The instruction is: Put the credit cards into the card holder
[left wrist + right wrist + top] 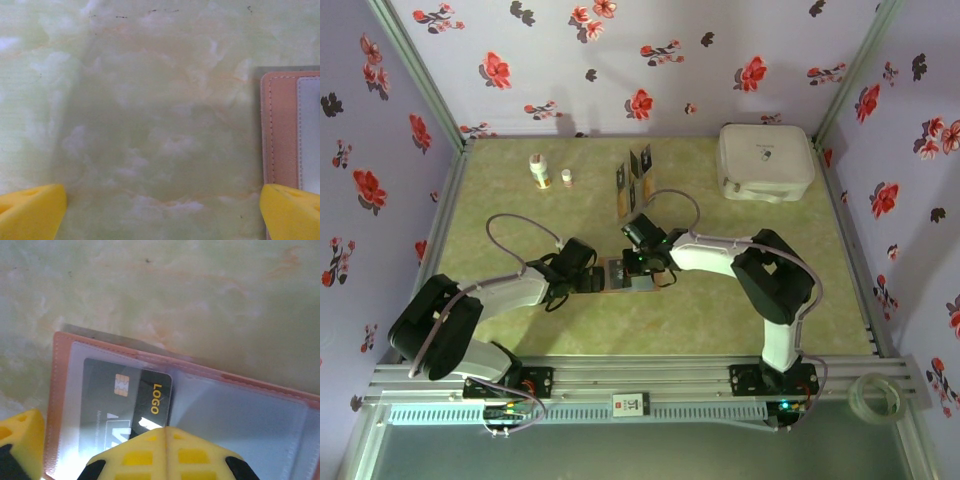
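The reddish-brown card holder (618, 276) lies open on the table between the two arms, its grey-blue lining (240, 410) facing up. A black credit card (152, 397) with a gold chip and the word LOGO sits partly under the clear left pocket. My right gripper (167, 432) is shut, and the card's near end runs under its tips. My left gripper (162, 212) is open wide over bare table, its right fingertip (292, 210) resting at the holder's left edge (277, 130). More dark cards (642, 160) stand in the rack behind.
A slotted wood-and-clear card rack (632, 190) stands behind the holder. Two small bottles (538, 170) stand at the back left and a large white rounded case (766, 160) at the back right. Floral walls enclose the green marbled table (720, 320).
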`<state>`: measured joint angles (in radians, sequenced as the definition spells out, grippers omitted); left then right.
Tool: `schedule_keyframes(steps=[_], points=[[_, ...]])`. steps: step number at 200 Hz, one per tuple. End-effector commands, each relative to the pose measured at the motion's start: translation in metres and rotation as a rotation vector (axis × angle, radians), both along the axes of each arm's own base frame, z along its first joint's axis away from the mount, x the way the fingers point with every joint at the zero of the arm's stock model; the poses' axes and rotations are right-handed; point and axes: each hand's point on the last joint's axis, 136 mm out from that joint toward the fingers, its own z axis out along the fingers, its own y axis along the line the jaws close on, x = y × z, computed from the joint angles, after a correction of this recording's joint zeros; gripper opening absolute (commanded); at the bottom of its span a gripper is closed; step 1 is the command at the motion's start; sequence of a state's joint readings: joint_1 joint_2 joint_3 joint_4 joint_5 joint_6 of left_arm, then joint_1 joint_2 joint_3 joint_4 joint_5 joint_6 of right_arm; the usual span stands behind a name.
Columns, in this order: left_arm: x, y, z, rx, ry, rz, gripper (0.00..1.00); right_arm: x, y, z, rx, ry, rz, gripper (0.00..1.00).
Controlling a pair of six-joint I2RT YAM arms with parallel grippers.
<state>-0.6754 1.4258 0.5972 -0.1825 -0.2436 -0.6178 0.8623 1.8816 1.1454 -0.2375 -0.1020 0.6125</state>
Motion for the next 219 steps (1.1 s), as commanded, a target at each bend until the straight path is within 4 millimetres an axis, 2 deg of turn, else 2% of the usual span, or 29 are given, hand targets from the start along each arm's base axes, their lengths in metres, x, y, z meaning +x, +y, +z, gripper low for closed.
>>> schedule_keyframes(steps=[1,35,59,94,115,150,219], points=[[0.000,-0.007,-0.010,-0.039,0.015,-0.015,1.00,-0.003,0.015,0.002,0.025,0.019,0.013,0.00],[0.000,-0.007,-0.009,-0.042,0.011,-0.014,1.00,-0.007,0.028,0.003,0.041,0.028,0.037,0.00],[0.000,-0.006,-0.006,-0.044,0.010,-0.013,1.00,-0.008,0.029,0.009,0.048,0.020,0.041,0.00],[-0.001,-0.003,0.006,-0.055,-0.008,-0.009,1.00,-0.006,0.016,0.030,0.037,-0.038,0.025,0.00],[-0.001,0.001,0.012,-0.059,-0.019,0.000,1.00,-0.005,0.006,0.034,0.017,-0.061,0.016,0.00],[-0.001,0.010,0.011,-0.044,-0.011,0.021,1.00,-0.004,-0.004,0.024,-0.013,-0.047,0.007,0.00],[0.000,0.013,-0.001,-0.014,0.025,0.029,1.00,0.000,-0.002,0.007,-0.035,-0.022,0.017,0.00]])
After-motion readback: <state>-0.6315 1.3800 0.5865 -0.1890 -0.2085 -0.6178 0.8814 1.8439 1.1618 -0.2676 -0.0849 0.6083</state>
